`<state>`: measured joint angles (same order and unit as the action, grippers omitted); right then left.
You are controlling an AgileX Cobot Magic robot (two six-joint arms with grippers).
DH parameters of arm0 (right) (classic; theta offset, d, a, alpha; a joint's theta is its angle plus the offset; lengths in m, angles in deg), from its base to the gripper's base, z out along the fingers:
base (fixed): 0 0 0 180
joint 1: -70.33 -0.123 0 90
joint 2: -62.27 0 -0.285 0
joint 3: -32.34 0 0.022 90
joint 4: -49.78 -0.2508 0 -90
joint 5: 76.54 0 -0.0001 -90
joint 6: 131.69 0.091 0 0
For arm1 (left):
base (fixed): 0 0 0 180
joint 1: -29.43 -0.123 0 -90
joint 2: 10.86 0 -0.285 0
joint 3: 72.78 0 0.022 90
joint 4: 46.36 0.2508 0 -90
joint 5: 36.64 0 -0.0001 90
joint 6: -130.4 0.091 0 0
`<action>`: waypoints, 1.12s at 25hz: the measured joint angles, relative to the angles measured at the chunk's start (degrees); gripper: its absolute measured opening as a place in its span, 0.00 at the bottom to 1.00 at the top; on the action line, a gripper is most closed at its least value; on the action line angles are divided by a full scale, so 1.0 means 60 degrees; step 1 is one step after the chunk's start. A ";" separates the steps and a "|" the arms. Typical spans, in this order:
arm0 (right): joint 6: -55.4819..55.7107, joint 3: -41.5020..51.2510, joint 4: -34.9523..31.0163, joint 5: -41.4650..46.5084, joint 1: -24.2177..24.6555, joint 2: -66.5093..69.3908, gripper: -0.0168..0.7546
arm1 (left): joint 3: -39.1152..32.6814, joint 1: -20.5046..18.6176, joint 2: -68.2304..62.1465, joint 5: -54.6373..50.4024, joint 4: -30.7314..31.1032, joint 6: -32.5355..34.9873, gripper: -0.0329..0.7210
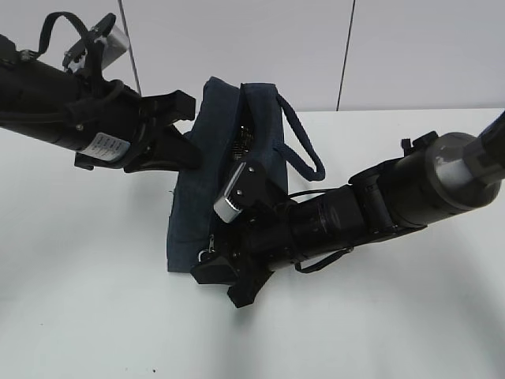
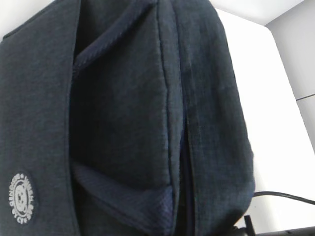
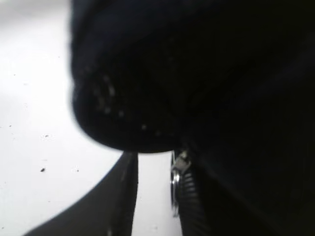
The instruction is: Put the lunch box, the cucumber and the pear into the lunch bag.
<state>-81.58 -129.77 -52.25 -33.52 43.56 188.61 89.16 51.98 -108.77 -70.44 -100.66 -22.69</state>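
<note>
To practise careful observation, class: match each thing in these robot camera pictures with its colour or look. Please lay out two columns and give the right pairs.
Column one
A. lunch bag
B. table
C. ring pull
D. logo patch

Column two
1. plain white surface
2. round, pale print on dark fabric
3. dark navy fabric
4. silvery metal

Pairs: A-3, B-1, C-4, D-2
</note>
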 joint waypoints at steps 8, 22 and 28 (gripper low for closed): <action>0.0211 0.0000 0.0059 -0.0550 0.0000 0.0000 0.21 | 0.0000 0.0000 0.0000 0.0000 0.0000 0.0000 0.02; 0.1903 -0.0023 0.1499 -0.1193 0.0000 -0.0355 0.03 | 0.0000 0.0000 0.0000 0.0052 -0.0019 0.0000 0.02; 0.3659 -0.0023 0.3120 -0.1427 0.0000 -0.1140 0.03 | 0.0000 0.0000 0.0000 0.0148 -0.0027 0.0000 0.02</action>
<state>-59.63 -129.91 -33.53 -42.08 43.56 181.77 89.16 51.98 -108.77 -69.55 -100.82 -22.69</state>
